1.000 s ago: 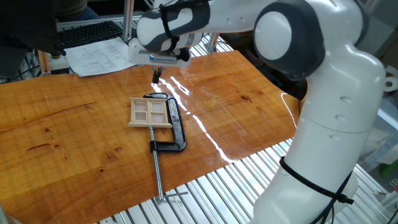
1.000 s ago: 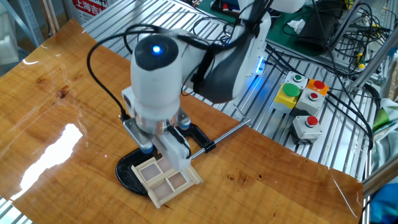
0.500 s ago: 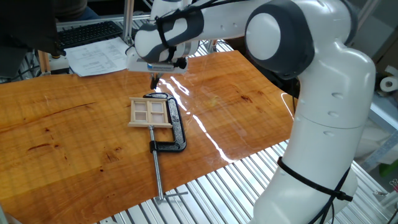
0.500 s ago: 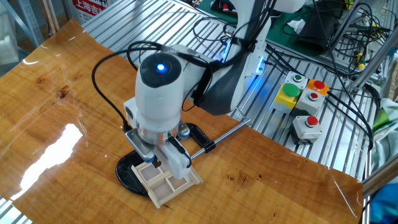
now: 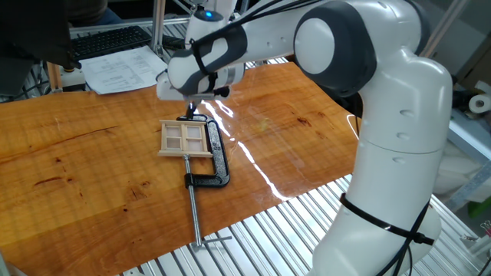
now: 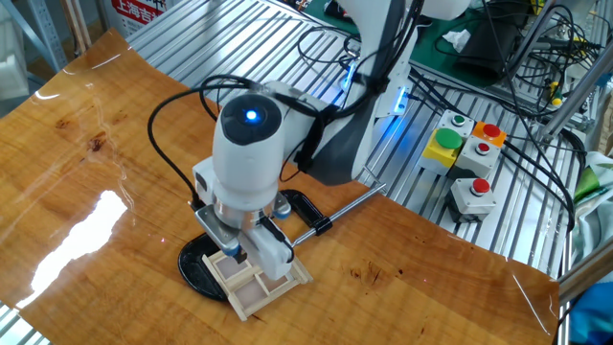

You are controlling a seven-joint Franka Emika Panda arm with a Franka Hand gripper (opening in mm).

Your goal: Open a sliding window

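Observation:
The sliding window (image 5: 184, 139) is a small pale wooden frame with thin bars. It lies flat on the wooden table, held by a black clamp (image 5: 219, 157). My gripper (image 5: 189, 113) hangs low over the window's far edge, beside the clamp's head. Its fingers look pressed together and hold nothing. In the other fixed view the window (image 6: 261, 285) lies under the hand, and the gripper (image 6: 281, 263) reaches down to the frame's edge. I cannot tell if the tips touch the wood. The hand hides part of the window there.
The clamp's long steel rod (image 5: 196, 215) runs to the table's front edge, and its black round base (image 6: 196, 268) lies beside the window. Papers (image 5: 123, 70) and a keyboard (image 5: 111, 40) lie at the back. A button box (image 6: 466, 163) and cables sit off the table.
The gripper has come down and a little toward the window, from above the table behind it to just at the frame's far edge. The window and clamp have not moved.

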